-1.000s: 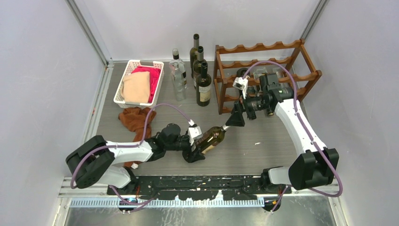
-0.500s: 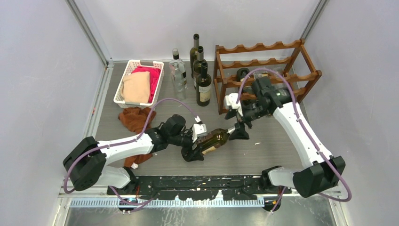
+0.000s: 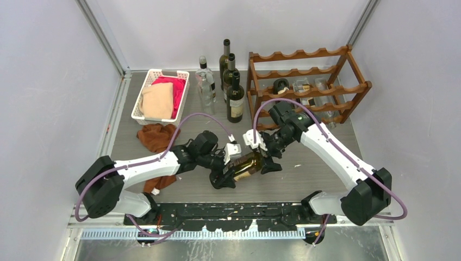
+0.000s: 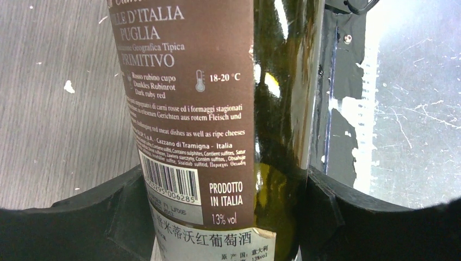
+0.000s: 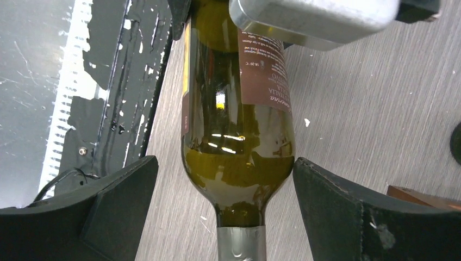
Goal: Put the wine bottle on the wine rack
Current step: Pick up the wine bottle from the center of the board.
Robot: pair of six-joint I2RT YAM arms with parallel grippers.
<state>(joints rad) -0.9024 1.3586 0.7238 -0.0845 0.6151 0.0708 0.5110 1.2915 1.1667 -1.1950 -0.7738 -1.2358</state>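
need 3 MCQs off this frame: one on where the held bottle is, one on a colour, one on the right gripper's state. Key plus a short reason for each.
1. Where is the bottle in the left gripper, relative to the rack?
A on its top tier
B nearer the arm bases than it, between the arms
C behind it

2. What colour is the cloth lying loose on the table?
A blue
B green
C rust-brown

3. How does the right gripper stand?
A open, astride the bottle's shoulder
B shut on the neck
C out of view

Key:
1 B: the top view shows the bottle between the two arms, well short of the rack.
2 C: the cloth on the table's left side is rust-brown.
3 A: the right wrist view shows a finger on each side of the shoulder, with a gap on one side.
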